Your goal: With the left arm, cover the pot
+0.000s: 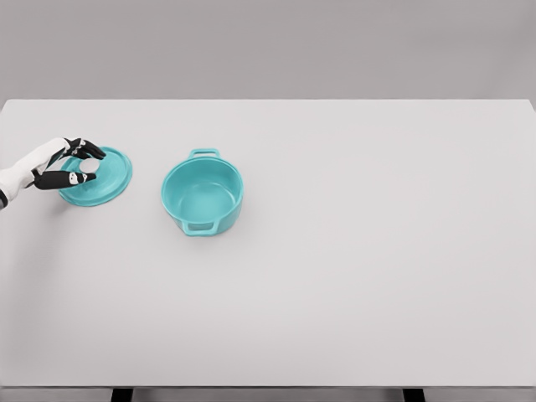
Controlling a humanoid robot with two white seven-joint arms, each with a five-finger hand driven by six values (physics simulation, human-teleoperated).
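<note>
Left hand [69, 165] pinches the knob of the teal lid [107, 179], fingers curled around it.

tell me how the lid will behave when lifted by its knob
The lid looks rigid, so it should keep its shape. Held only by the small knob, the wide disc may tilt or swing. The left hand fingers are at the knob; the glossy finish might slip.

The white left arm [17, 174] is cut off by the picture's left edge. Its black-fingered left hand [74, 164] hides part of the flat teal lid [105, 180], near the white table's [352, 276] left edge.
</note>
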